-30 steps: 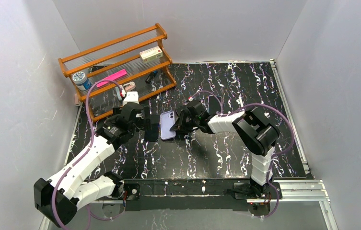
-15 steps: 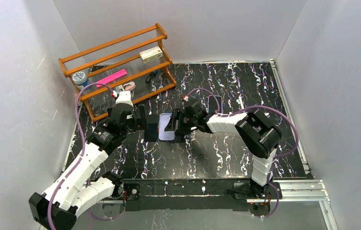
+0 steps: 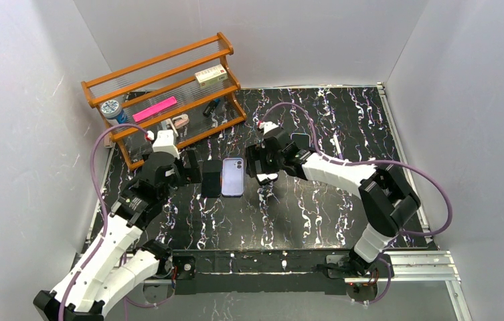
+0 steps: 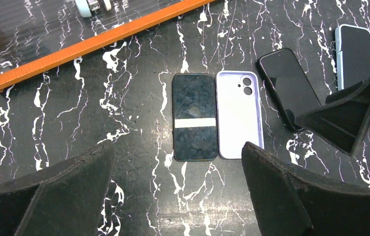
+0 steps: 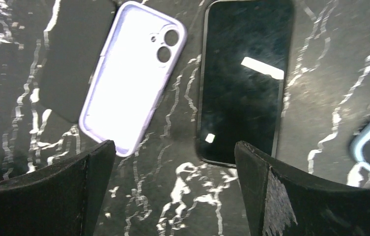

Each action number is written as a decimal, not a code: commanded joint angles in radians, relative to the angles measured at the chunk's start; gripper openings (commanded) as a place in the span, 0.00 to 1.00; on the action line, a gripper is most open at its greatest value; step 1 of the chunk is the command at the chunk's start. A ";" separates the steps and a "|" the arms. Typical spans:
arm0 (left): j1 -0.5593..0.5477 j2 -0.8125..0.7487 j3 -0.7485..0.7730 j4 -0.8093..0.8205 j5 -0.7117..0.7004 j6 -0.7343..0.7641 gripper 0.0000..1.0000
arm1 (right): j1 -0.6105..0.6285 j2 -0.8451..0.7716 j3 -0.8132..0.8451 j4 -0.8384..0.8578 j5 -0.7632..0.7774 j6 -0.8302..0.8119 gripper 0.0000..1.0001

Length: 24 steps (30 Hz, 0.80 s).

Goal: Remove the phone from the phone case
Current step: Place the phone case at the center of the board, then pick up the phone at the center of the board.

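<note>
1. The bench (image 3: pixel 316 200) carries everything. I take the lavender case (image 4: pixel 238 114) as my marker. The wooden rack (image 3: pixel 165 93) stands well away from it, up and to the left.
2. My left pincer (image 4: pixel 177 147) has drawn back from the case's left side since a second ago. It now hovers with jaws spread wide and nothing between them.
3. My right pincer (image 5: pixel 173 147) was crowding the case's right edge a second ago. It has now backed off, and it too is spread and empty.
4. The case lies flat with its hollow inside facing up and both camera cut-outs bare.
5. The phone (image 4: pixel 194 116) lies screen up just beside the case's left edge, fully outside it. I cannot tell whether the two touch.
6. A spare black phone (image 4: pixel 288 86) lies near the case's right side.
7. Both pincers have let go and phone and case lie apart, so I judge the removal done. All that remains is to retract the arms.
</note>
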 commanded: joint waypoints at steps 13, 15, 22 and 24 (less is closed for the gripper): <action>0.013 -0.037 -0.028 0.025 0.009 0.026 0.98 | -0.037 0.232 0.249 -0.167 0.130 -0.275 0.99; 0.014 -0.034 -0.029 0.026 0.016 0.026 0.98 | -0.038 0.257 0.274 -0.183 0.123 -0.277 0.99; 0.019 -0.030 -0.029 0.028 0.032 0.026 0.98 | -0.054 0.328 0.348 -0.238 0.108 -0.268 0.99; 0.019 -0.030 -0.030 0.030 0.033 0.025 0.98 | -0.062 0.346 0.359 -0.249 0.101 -0.262 0.99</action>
